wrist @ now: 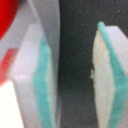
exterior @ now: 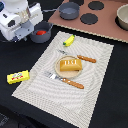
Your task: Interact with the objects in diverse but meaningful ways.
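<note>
Looking across the exterior view from its left. Seeing the white arm sitting at the upper left over the dark desk [exterior: 20, 107], with the tool [exterior: 31, 31] hanging just beside or over the near pot [exterior: 42, 33]. Judging from the wrist view, standing open: two green-edged pads [wrist: 44, 80] apart, dark gap between, nothing gripped, one pad lying against the pot's grey wall with red beside it. Finding the red tomato [exterior: 41, 32] lying inside that pot, so reading one placement as probably done, or a pick from the pot as about to begin; unable to tell which.

Lower left, spotting the yellow box [exterior: 18, 76] with its red label lying flat on the desk, apart from everything, apparently untouched.

Moving rightward onto the striped mat [exterior: 100, 95]: banana [exterior: 69, 40] lying near the mat's far edge; bread loaf [exterior: 70, 65] sitting on the plate [exterior: 56, 66] at the middle, a knife [exterior: 80, 57] behind and a fork [exterior: 64, 80] in front.

Further back, noting the second pot [exterior: 69, 10] standing on the toy stove [exterior: 100, 17], seemingly empty, and a bowl [exterior: 123, 16] at the far right edge.

Judging much remaining: box, banana, loaf and second pot all open to handling.
</note>
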